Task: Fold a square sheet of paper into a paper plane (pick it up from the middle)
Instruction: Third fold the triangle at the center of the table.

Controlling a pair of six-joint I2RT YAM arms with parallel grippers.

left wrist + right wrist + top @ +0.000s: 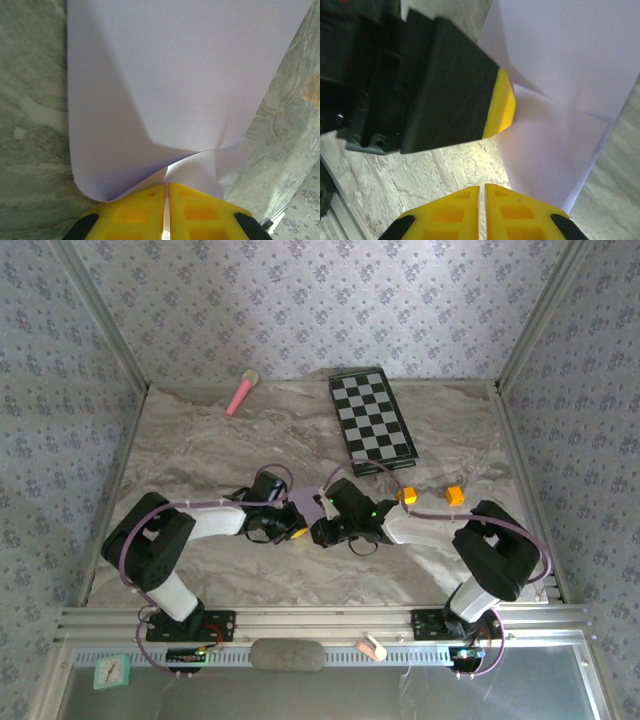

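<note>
left wrist view: left gripper (pixel 166 187) has its two yellow fingertips (pixel 135 210) pressed together, just a hairline slit btwn them, pinching the near edge of the lilac paper sheet (pixel 175 75). the sheet fans out ahead of the tips, wide & pale, w/ soft creases running back to the pinch point. one flap curls down just left of the tips, and a smaller flap shows just right of them. the marble-look tabletop (pixel 30 130) lies under the sheet & shows on both sides of it. right wrist view: right gripper (pixel 481 189) also has its yellow tips closed tight against each other. no paper is visible in that slit, and i can't tell if these tips touch the sheet, whose lower corner dips behind the right-hand tip. the sheet spreads ahead & to the right of these tips. ahead & to the left is the left gripper's black finger (pixel 445 85), its yellow pad against the sheet's edge. top view: both grippers meet nearly tip to tip mid-table, w/ a sliver of lilac btwn them. beyond the right tips lies a black-and-white checkered board (pixel 372 418). far beyond the left tips lies a pink mic-like stick (pixel 241 393). two small orange blocks (pixel 406 495) sit off to the right of the right tips.
</note>
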